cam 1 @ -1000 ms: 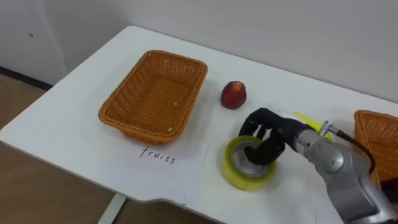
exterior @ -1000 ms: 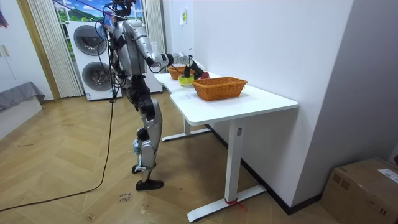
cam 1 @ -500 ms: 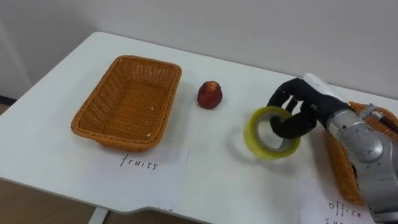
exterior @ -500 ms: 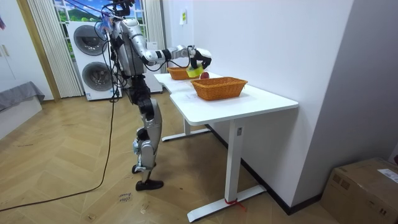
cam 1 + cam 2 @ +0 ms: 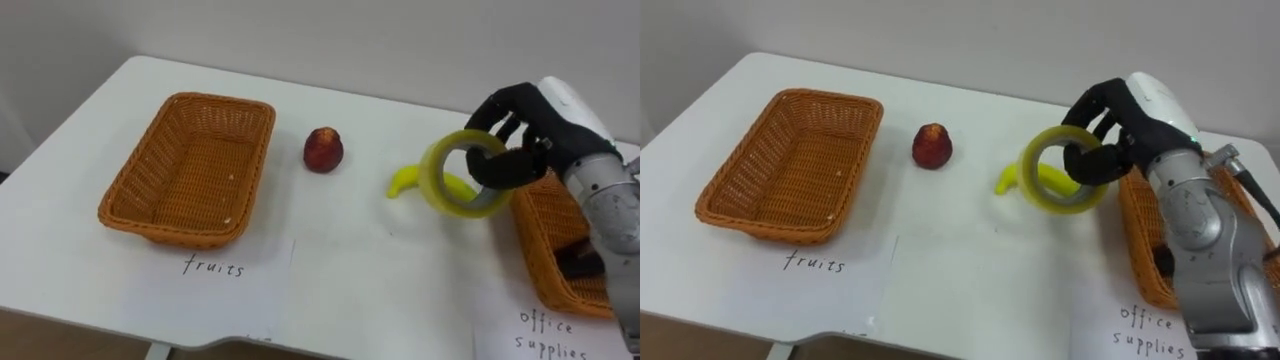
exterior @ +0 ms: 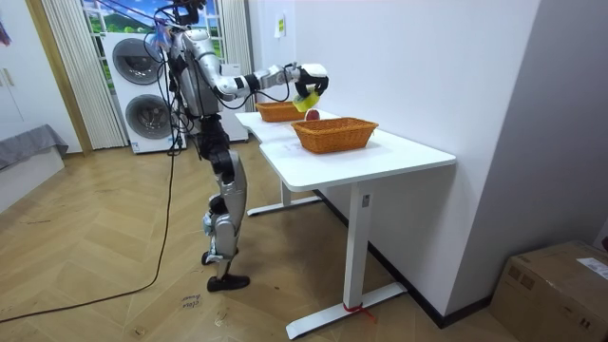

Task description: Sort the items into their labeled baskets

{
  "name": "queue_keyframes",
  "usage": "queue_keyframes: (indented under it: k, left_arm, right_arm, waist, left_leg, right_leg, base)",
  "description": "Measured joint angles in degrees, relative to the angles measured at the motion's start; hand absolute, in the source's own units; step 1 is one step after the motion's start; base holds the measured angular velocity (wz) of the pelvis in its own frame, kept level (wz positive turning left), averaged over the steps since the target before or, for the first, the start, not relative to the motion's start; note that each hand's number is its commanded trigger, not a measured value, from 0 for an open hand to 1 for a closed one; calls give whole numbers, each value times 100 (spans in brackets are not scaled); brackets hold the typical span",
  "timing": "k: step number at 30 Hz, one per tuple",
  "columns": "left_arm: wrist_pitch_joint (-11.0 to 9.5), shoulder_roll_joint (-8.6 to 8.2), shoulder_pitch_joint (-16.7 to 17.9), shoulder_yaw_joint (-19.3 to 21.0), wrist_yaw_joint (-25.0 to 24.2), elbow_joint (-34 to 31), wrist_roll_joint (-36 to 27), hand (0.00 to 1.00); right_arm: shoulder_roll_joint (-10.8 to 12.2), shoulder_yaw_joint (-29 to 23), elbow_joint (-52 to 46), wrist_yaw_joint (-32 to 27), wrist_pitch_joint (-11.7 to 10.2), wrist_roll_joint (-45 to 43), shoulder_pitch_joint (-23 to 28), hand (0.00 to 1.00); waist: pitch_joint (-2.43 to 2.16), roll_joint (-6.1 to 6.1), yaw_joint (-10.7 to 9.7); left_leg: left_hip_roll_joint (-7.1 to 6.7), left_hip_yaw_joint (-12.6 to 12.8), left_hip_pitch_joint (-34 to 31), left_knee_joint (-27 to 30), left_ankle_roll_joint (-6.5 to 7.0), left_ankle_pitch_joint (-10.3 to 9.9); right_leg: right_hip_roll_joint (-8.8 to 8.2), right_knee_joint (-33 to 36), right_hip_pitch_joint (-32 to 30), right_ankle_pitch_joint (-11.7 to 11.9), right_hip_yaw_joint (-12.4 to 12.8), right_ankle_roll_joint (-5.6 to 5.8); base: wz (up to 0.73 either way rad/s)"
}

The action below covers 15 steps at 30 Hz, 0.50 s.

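The dark thumb of the right hand reaches into the open middle of a yellow roll of wide adhesive tape, with the fingers closing on its outside from above, so the ring hangs hooked on the hand and stands tilted on edge. In the room view the roll is held up in the air, clear of the tabletop, at the end of the outstretched right arm.

Seen from the head, the tape sits between a yellow banana, which lies on the table partly hidden behind the ring, and the near rim of a rectangular woven wicker basket at the table's right end. Something dark lies inside this basket; what it is I cannot tell. A handwritten paper label lies in front of it.

Left of the banana, a small red round fruit rests on the white table. Further left stands a second wicker basket, with its own handwritten paper label before it.

The robot stands at the table's long side.
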Motion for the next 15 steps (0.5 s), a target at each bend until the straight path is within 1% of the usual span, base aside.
queue_keyframes:
  k: [1,3,5,7,10,12,15]
  left_arm:
    - [-7,0,9,0,-5,3,1,0]
    - [-8,2,14,13,-8,32,0,0]
    - [-9,8,18,19,-11,32,5,0]
    - [-20,18,21,42,-18,33,10,0]
    - [-58,18,24,188,-44,35,6,0]
    - [-56,22,38,275,-48,35,2,0]
    - [-56,24,50,343,-89,31,-7,0]
  right_arm:
    - [-43,-21,0,-45,-23,-6,0,100]
    - [-54,-111,1,-108,-35,0,0,100]
    - [-152,-149,8,-174,-44,55,0,100]
    - [-227,-252,10,-271,-123,85,-1,100]
    - [-259,-514,90,-357,-224,249,0,100]
    - [-265,-622,180,-424,-204,268,0,100]
    - [-280,-713,276,-486,-215,372,-1,100]
  waist:
    - [0,-11,-3]
    - [-5,-21,-5]
    - [-18,-45,-27]
    - [-34,-86,-61]
    - [-37,-151,-127]
    - [-50,-171,-142]
    - [-62,-189,-230]
  left_leg:
    - [1,-4,-8,-1,-1,0]
    - [1,-13,-13,-3,-1,-1]
    - [-2,-13,-18,-3,-1,-1]
    - [0,-8,-41,-1,-1,0]
    - [6,14,-84,12,-1,0]
    - [11,36,-100,12,-1,0]
    - [18,109,-118,12,-1,0]
  right_leg:
    - [0,-1,-8,0,-2,0]
    - [0,-1,-12,0,-5,0]
    - [-2,-3,-21,0,-7,0]
    - [0,-4,-55,0,-10,-1]
    - [4,-6,-113,5,8,-7]
    - [4,-7,-132,6,20,-8]
    - [13,-4,-179,7,127,-10]
  base:
    - [0]
    - [0]
    - [2]
    - [0]
    - [-3]
    - [-6]
    - [-11]
